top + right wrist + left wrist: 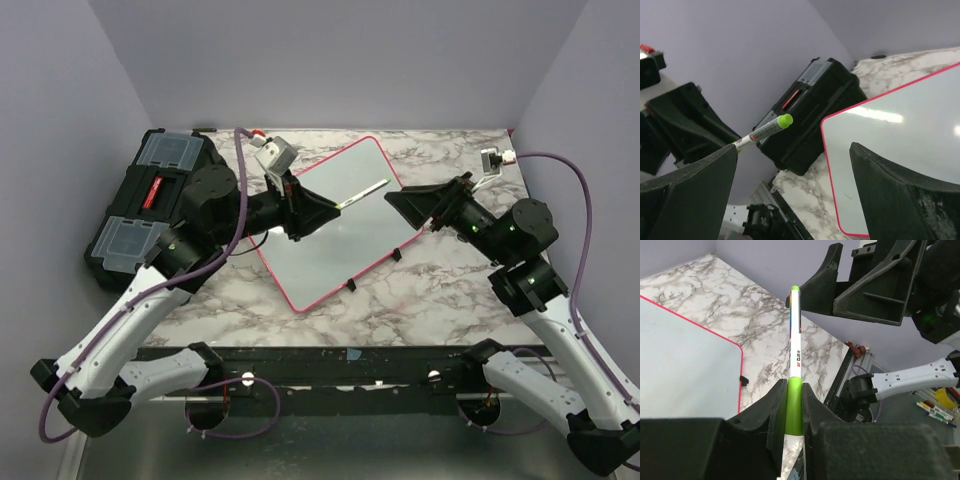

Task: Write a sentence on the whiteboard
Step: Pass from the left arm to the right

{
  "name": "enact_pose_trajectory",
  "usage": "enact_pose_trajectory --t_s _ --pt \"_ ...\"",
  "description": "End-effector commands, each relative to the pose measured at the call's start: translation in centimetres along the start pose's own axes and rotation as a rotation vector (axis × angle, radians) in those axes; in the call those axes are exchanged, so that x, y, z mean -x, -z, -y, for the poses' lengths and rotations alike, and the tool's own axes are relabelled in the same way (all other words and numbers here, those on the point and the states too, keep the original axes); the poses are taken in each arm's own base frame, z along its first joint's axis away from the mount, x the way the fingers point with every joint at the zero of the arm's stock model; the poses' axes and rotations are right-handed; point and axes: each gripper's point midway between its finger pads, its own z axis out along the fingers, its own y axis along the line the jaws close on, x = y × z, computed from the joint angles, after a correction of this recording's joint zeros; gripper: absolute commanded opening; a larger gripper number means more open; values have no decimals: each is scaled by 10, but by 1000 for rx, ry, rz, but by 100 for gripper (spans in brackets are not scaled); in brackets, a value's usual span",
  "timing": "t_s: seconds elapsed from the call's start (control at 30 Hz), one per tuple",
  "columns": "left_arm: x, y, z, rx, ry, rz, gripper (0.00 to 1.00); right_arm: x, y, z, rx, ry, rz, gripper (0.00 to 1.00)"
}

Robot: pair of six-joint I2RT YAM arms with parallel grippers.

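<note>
Green-white marker (794, 340) pinched in L fingers (771, 415); R fingers (690, 195) wide, empty. Whiteboard (345, 250) blank. Nxt prob: R grips free end, uncaps.

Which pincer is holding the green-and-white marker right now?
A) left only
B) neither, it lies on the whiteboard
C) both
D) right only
A: the left pincer is clamped on the green end of the marker, while the right pincer stands wide open by its far tip.
</note>
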Motion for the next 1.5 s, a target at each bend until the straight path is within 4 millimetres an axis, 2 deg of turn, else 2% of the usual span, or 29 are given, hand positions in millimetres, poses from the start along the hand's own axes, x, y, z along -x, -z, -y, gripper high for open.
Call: enact_pose_trajectory --t_s 0.0,0.2,0.33,0.4,0.87,1.47 --pt "-9 39 21 -63 -37 -134 0 -7 8 -48 295 96 -41 95" --pt "-6 56 34 -117 -107 -207 0 -24 15 -77 526 117 -127 93" --pt "-7 61 53 -234 -127 -249 0 -33 20 -87 630 107 -176 91" --pt "-7 60 55 -257 -133 -251 0 -35 23 -90 664 105 -183 88" --pt "-1 36 56 -338 -111 -245 0 -46 20 -90 724 79 -255 66" --pt "2 15 50 -361 -82 -240 0 -57 20 -83 737 68 -299 53"
